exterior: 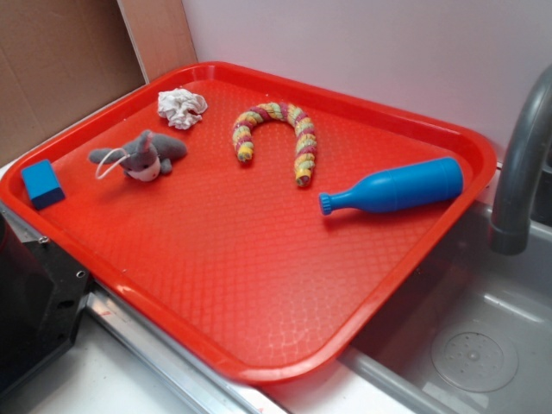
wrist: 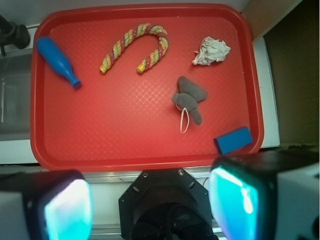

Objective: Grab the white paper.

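Note:
The white paper (exterior: pixel 182 107) (wrist: pixel 211 51) is a small crumpled wad lying near the back left corner of the red tray (exterior: pixel 259 285) (wrist: pixel 120 145). Seen from the wrist, it lies at the tray's upper right. My gripper (wrist: pixel 150 205) hovers high above the tray's near edge, far from the paper. It is open, its two fingers (wrist: pixel 67 210) wide apart with nothing between them. The gripper does not appear in the exterior view.
A grey plush animal (exterior: pixel 142 157) (wrist: pixel 190 97) with a string loop lies close to the paper. Also on the tray are a blue block (exterior: pixel 42 183) (wrist: pixel 233 139), a striped curved rope toy (exterior: pixel 278 129) (wrist: pixel 135 46) and a blue bottle (exterior: pixel 397 187) (wrist: pixel 57 61). A sink (exterior: pixel 483 345) and faucet (exterior: pixel 517 164) lie to the right.

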Robot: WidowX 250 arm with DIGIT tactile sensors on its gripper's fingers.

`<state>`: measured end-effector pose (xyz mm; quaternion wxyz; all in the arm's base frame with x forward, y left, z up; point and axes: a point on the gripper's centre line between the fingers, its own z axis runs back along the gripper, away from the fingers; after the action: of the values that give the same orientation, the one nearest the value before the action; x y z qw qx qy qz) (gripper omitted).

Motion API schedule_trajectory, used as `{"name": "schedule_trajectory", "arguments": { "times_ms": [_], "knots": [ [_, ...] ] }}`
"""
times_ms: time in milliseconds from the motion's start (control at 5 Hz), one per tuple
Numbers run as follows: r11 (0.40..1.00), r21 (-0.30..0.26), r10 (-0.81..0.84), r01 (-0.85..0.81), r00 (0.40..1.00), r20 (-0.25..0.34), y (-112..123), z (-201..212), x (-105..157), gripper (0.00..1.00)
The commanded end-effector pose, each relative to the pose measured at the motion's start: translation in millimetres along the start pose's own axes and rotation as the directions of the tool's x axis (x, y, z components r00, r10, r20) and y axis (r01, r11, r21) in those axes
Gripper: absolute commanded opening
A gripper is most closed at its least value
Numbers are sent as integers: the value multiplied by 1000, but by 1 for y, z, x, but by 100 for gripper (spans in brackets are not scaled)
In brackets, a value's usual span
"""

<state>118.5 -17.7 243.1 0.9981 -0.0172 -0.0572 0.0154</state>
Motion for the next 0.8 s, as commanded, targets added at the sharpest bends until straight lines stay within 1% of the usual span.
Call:
{"name": "schedule_trajectory", "arguments": {
  "times_ms": [0,200,400,600],
  "knots": [
    [1000,0,0,0,1000,0,0,0,0,100],
    [973,70,225,-219,970,-94,51,-51,23,100],
    [935,64,351,-349,936,-23,64,-88,43,100],
    [859,70,505,-508,861,58,94,-123,67,100]
  ]
}}
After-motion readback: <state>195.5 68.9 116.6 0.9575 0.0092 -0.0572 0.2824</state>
